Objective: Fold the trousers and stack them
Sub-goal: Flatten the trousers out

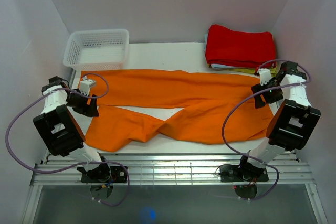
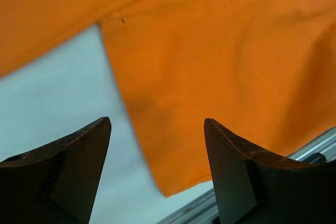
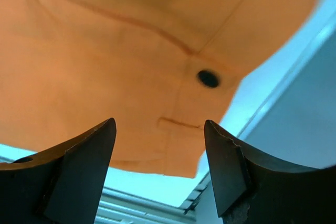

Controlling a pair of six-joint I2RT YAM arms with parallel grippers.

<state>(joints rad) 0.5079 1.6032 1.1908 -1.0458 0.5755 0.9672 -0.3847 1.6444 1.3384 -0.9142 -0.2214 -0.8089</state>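
Note:
The orange trousers (image 1: 184, 106) lie spread across the white table (image 1: 157, 51), waist at the right and both legs running left; the near leg is bent and creased. My left gripper (image 1: 85, 104) hovers over the leg ends. In the left wrist view the left gripper (image 2: 157, 124) is open above the near leg's hem (image 2: 173, 145), with nothing between its fingers. My right gripper (image 1: 264, 95) is over the waist end. In the right wrist view the right gripper (image 3: 160, 124) stands open just above the waistband, close to the dark button (image 3: 208, 78), and holds nothing.
A white mesh basket (image 1: 97, 31) stands at the back left, just beyond the far leg. A folded red cloth (image 1: 239, 45) lies at the back right on something yellowish. White walls close in both sides. A metal rail (image 1: 173, 169) runs along the front edge.

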